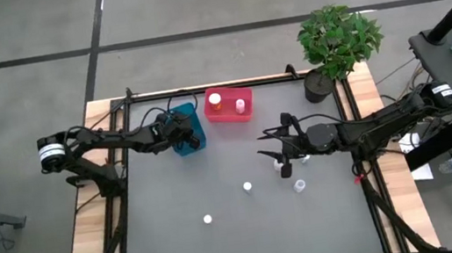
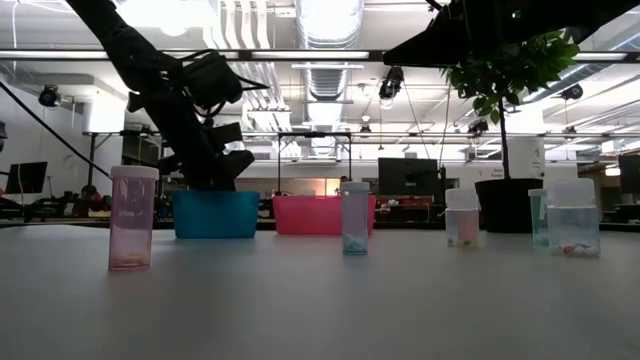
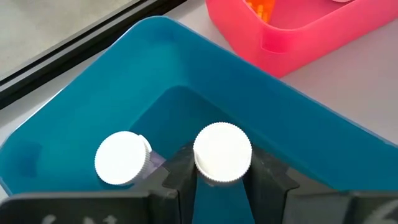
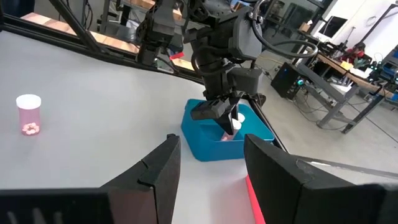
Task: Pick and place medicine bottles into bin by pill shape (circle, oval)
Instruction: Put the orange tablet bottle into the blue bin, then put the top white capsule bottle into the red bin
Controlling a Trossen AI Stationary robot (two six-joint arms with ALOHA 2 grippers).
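high view: left hand (image 1: 184,132) over blue bin (image 1: 194,141), bin contents hidden; red bin (image 1: 230,113) right of it.
left wrist view: fingers (image 3: 176,177) clamp white-capped bottle (image 3: 222,154) inside bin.
right wrist view: right hand (image 4: 208,162) parted, empty, above tabletop (image 4: 81,137).

The setting is a large open robotics lab or workshop with a concrete floor (image 1: 11,50). Exposed ceiling ducts (image 2: 325,25) and strip lights run overhead, and desks with monitors (image 2: 405,178) stand beyond the grey counter (image 1: 224,242). A potted plant (image 1: 336,40) sits at its corner.
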